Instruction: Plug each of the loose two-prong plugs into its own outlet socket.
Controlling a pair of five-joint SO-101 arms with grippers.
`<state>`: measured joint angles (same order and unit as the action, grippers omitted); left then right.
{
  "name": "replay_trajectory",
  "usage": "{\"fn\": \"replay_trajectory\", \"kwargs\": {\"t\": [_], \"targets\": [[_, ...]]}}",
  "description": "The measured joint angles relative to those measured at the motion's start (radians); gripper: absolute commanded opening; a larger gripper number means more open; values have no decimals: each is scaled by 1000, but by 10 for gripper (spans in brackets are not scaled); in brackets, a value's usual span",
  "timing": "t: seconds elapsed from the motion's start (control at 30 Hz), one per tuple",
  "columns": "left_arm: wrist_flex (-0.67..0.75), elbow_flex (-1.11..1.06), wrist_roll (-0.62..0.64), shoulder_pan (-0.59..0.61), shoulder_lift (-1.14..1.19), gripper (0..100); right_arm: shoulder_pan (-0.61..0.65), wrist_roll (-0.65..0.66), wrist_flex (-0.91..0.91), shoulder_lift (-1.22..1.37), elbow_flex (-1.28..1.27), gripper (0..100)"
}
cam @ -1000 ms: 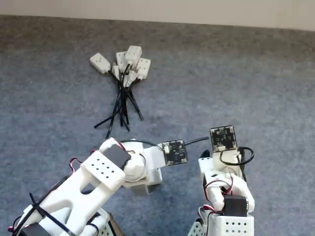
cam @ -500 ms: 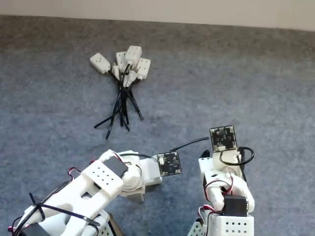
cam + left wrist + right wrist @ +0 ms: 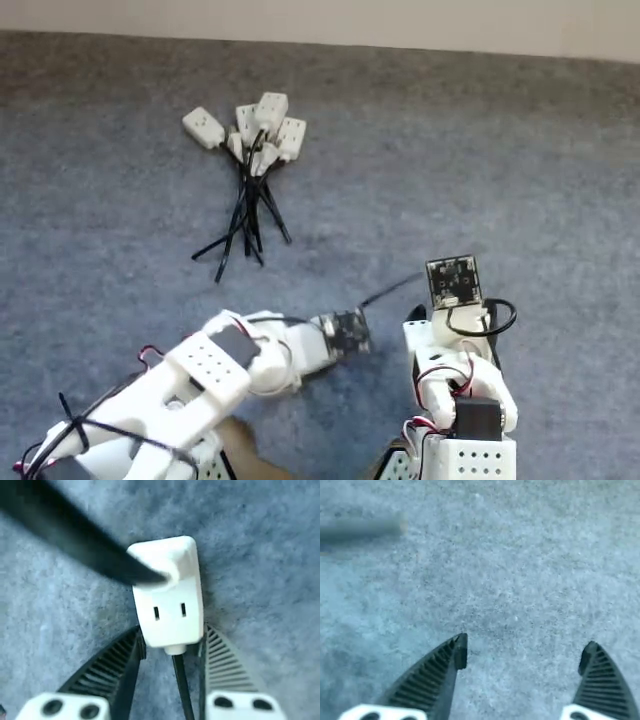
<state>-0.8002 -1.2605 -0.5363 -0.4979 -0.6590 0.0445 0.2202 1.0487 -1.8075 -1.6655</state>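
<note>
**Where the things lie on the counter**

A cluster of outlet sockets (image 3: 255, 128) lies on the far left part of the counter (image 3: 520, 150). Their cords (image 3: 245, 220) run together from them toward the near edge. Both arms stand at the near edge, side by side, well apart from this cluster. One more outlet socket (image 3: 167, 592) sits between the two fingers of the left pincer (image 3: 172, 639), and its cord (image 3: 181, 690) leads back between them. The right pincer (image 3: 524, 652) hangs over bare counter, with its fingers apart.

right gripper (image 3: 525, 642) hangs over grey carpet (image 3: 530, 555), jaws spread wide; a blurred dark strip (image 3: 360, 526) lies at its ten o'clock.
</note>
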Motion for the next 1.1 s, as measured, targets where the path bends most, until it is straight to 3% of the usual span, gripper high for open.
{"fn": "replay_trajectory", "kwargs": {"t": [0.27,0.5,0.63,0.93,1.1], "targets": [[-54,247,-3,356,2,53,0,0,0,0,0,332],[-308,506,-18,473,2,53,0,0,0,0,0,332],[-373,618,-18,608,2,53,0,0,0,0,0,332],[-402,663,-58,899,2,53,0,0,0,0,0,332],[-327,726,-98,1126,135,53,0,0,0,0,0,332]]}}
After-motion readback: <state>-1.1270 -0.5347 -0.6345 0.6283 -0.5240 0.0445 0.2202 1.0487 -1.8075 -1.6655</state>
